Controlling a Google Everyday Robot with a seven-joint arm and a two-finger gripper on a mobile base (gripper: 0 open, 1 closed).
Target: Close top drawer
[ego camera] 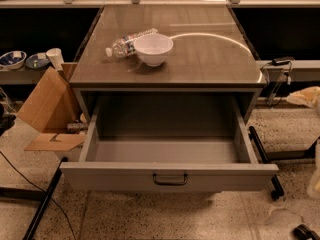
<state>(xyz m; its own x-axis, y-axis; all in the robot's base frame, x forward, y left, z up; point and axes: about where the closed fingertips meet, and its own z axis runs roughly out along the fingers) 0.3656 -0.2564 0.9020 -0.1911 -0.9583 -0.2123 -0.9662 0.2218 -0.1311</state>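
Observation:
The top drawer (169,176) is pulled fully out of the grey cabinet (170,79). Its plain front faces me with a small dark centre pull handle (170,179). The drawer's inside (167,146) is empty. My gripper is partly out of view. Only pale parts of it show at the right edge (314,184), to the right of the drawer and apart from it.
A white bowl (153,49) and a lying plastic bottle (127,42) sit on the cabinet top. An open cardboard box (47,109) stands on the floor to the left. Dark table legs (42,209) and cables lie on the floor at the left; a castor leg (265,159) stands at the right.

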